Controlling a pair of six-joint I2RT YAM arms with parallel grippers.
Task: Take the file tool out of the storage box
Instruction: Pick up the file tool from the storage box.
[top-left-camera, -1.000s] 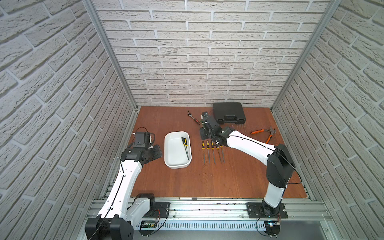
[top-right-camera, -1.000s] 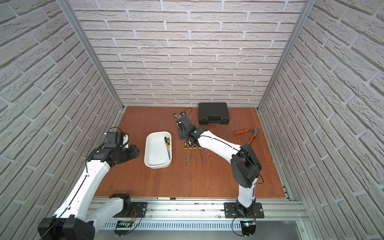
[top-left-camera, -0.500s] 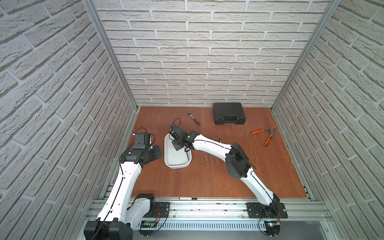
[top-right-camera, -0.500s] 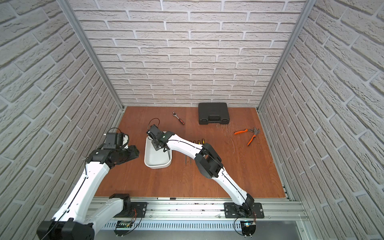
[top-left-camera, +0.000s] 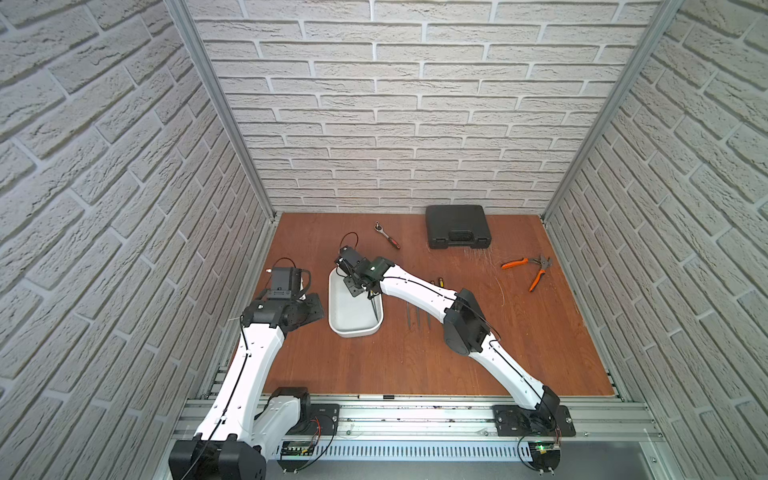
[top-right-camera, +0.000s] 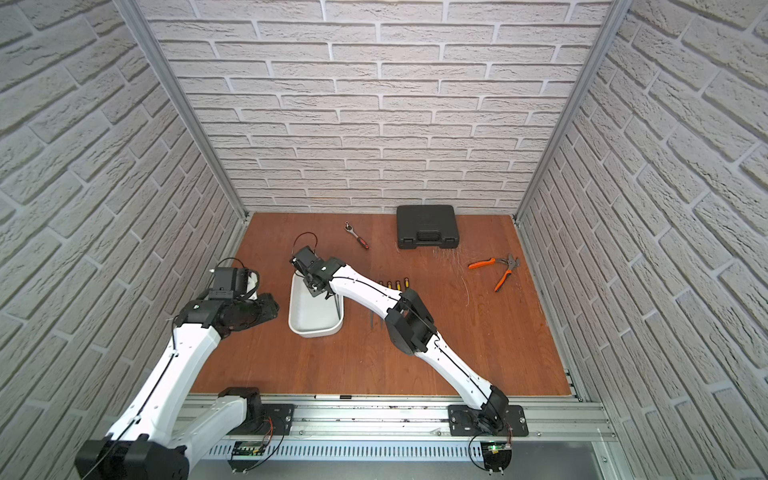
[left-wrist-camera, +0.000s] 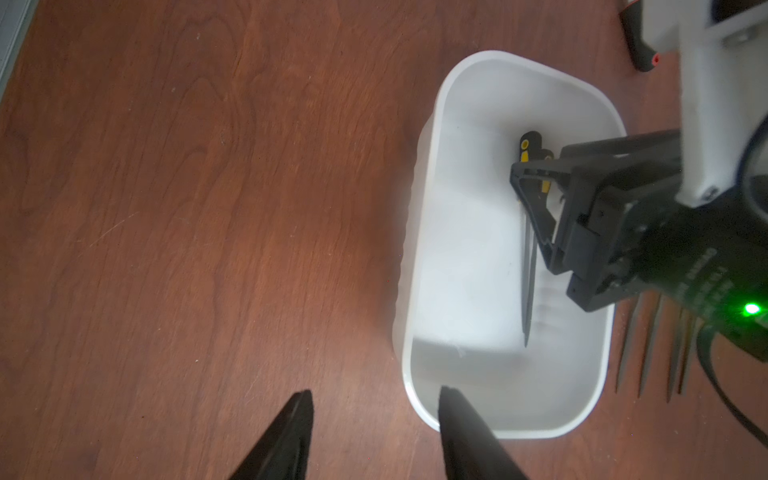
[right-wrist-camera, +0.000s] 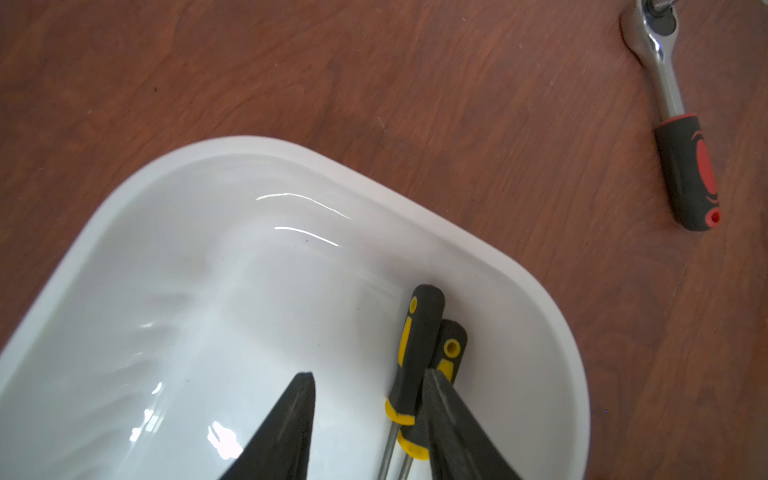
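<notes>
Two black-and-yellow-handled metal files (right-wrist-camera: 415, 345) lay in the shallow white plastic storage box (right-wrist-camera: 415, 208); my right gripper (right-wrist-camera: 368, 372) hung above them, jaws parted, empty; my left gripper (left-wrist-camera: 376, 389) likewise.

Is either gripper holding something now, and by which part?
Nothing is held: right gripper open above the files in the storage box; left gripper open, empty.
</notes>
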